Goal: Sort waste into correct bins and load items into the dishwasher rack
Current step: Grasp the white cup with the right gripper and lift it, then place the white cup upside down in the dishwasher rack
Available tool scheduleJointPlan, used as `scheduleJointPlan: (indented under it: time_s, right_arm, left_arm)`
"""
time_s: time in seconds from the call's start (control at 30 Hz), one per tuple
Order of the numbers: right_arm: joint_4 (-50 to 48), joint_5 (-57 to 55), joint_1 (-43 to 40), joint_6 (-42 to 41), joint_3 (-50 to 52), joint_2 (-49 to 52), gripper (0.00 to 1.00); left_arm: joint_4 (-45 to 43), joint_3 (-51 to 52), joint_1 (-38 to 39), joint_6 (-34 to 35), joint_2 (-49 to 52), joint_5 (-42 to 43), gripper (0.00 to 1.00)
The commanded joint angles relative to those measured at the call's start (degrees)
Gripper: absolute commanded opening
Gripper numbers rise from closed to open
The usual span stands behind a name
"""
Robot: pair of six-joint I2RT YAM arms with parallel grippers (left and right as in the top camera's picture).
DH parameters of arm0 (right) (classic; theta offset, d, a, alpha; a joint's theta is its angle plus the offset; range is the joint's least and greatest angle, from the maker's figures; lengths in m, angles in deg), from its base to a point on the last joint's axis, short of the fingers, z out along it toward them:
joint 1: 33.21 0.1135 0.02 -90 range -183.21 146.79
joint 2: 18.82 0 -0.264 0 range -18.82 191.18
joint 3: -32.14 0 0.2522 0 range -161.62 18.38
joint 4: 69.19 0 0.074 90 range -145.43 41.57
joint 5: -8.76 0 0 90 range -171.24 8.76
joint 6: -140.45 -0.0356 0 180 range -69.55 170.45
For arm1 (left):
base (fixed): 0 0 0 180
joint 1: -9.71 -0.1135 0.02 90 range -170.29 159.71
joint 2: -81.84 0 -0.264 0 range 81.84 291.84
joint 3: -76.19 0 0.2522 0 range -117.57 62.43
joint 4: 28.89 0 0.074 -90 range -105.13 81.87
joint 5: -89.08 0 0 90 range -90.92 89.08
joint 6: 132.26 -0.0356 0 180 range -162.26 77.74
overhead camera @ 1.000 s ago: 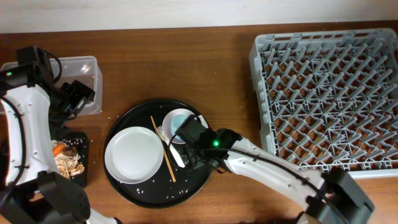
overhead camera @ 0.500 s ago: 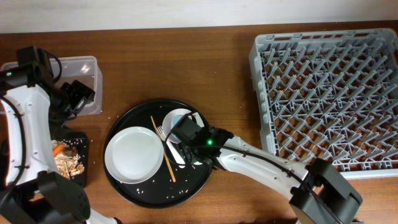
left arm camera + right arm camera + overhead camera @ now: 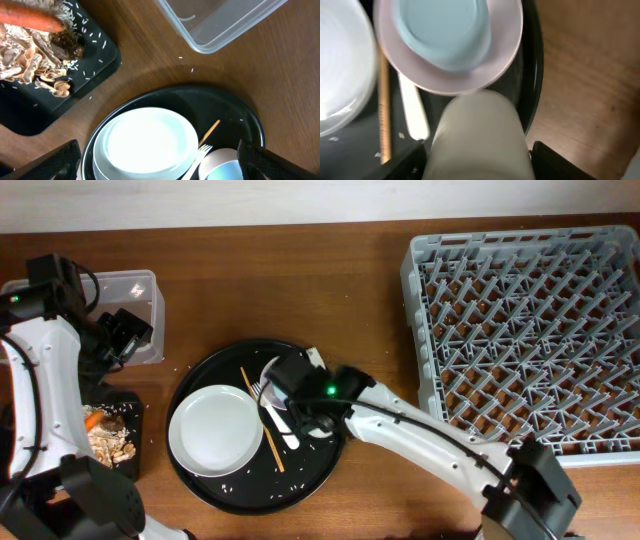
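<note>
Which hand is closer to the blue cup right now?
Right. The right hand is just beside the blue cup in the bowl; the left hand sits far off by the clear tub.

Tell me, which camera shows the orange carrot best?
The left wrist view. The carrot looks big and close at the top left, on the black tray beside scraps, though the picture's edge cuts it off. The overhead view shows only a tiny orange bit. The right wrist view doesn't show it.

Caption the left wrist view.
Round white plate on large round black tray, near scrap-filled black rectangular tray and clear plastic tub.
</note>
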Motion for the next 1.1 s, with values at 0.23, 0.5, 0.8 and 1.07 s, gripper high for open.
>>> scheduleJointPlan:
  time_s: [0.23, 0.5, 0.8, 1.07]
  right_arm:
    - [16.2, -1.3, -15.2, -0.3, -15.6, -2.7, 0.57]
    - [22.2, -0.4, -46.0, 4.8, -21.4, -4.5, 0.57]
    - [19.8, 5.3, -74.7, 10.5, -21.4, -2.2, 0.58]
    - [20.0, 8.2, -84.2, 10.5, -21.2, 4.6, 0.77]
  left_arm:
    - [0.0, 0.1, -0.2, 0.7, -0.5, 0.0, 0.99]
    - [0.0, 0.1, -0.2, 0.7, -0.5, 0.0, 0.99]
    - [0.0, 0.1, -0.2, 0.7, -0.5, 0.0, 0.99]
    - [0.0, 0.1, -0.2, 0.7, -0.5, 0.0, 0.99]
